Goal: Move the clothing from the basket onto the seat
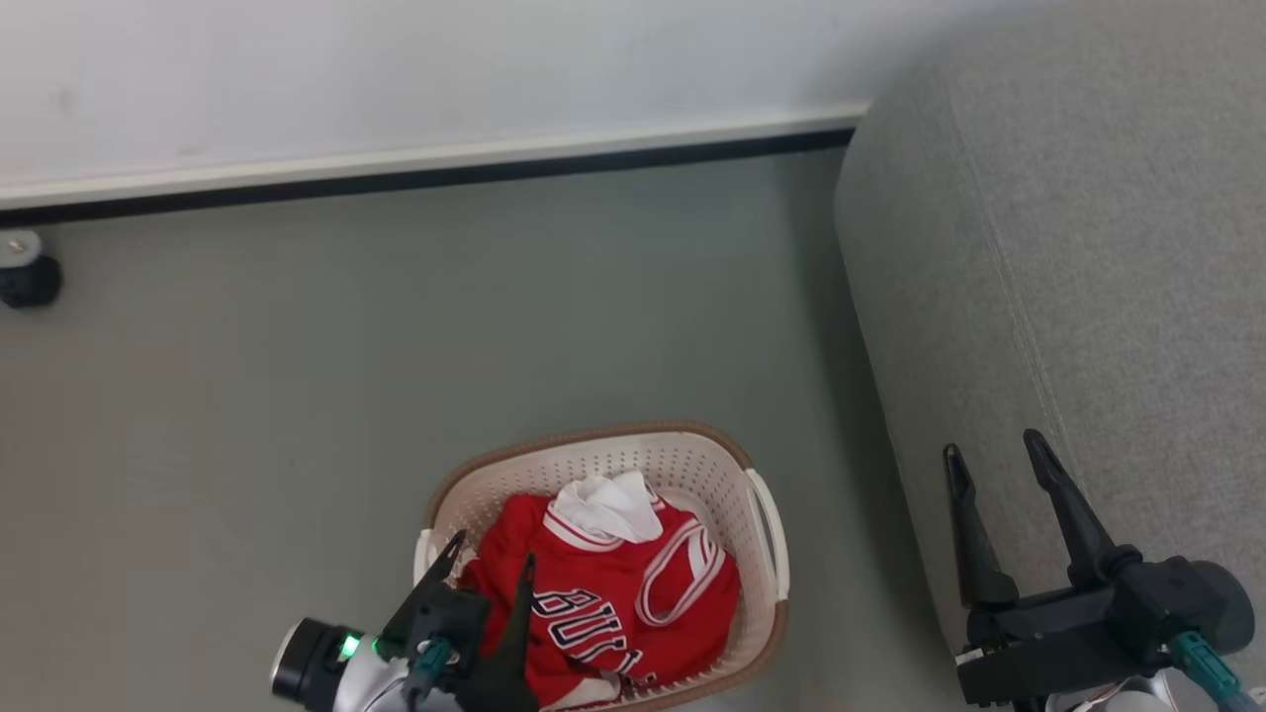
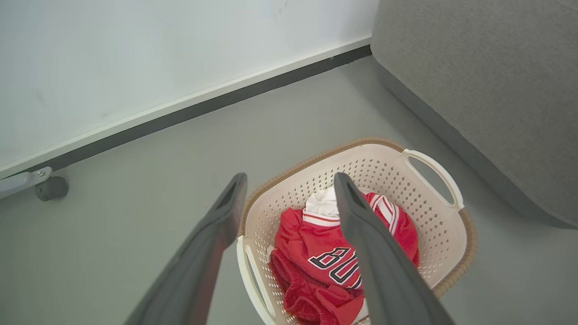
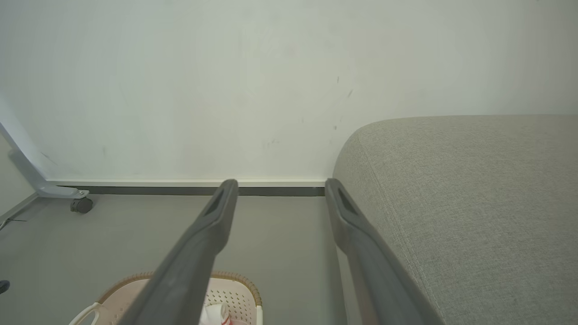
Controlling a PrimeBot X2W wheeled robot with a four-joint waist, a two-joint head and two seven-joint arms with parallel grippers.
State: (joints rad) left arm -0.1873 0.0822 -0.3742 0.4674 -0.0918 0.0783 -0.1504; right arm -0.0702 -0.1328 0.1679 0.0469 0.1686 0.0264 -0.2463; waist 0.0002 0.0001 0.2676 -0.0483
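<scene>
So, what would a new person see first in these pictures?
The red clothing stands out first, piled in the cream basket on the grey floor, low in the head view. The big grey seat takes the right side, beside the basket. The left end effector hangs open over the clothing, and the right end effector is open by the seat's edge.

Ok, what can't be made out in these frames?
Lettering on the clothing: in the head view, the left pincer and folds cover part; in the left wrist view, a finger crosses it.
Garment count: bunched in the basket, cannot tell.
Basket's near rim: head view, cut by the bottom edge.
The seat: full extent cut by the right edge, every view.
</scene>
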